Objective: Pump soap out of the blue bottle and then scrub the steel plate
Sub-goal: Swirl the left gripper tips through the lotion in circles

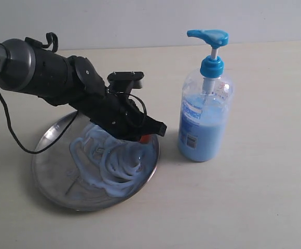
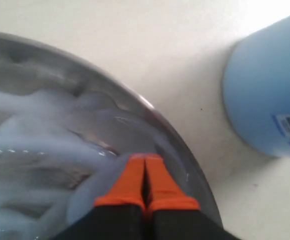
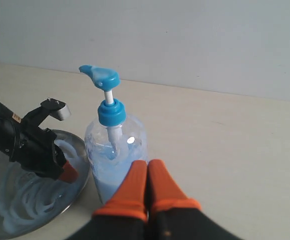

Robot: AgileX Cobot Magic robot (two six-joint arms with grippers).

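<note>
Clenched left claw (image 2: 145, 159) over smeared steel plate (image 1: 52, 171); right claw (image 3: 146, 164) clenched, empty; blue bottle (image 1: 205, 124) label (image 1: 192, 116) illegible.

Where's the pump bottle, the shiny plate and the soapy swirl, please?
blue bottle (image 1: 202, 129), exterior view, on its liquid-filled body.
steel plate (image 1: 49, 167), exterior view, on bare metal near its rim.
soap (image 1: 113, 175), exterior view, on a swirled smear.

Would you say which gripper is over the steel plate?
The left gripper, over the soapy steel plate; the right gripper points at the blue bottle.
</note>
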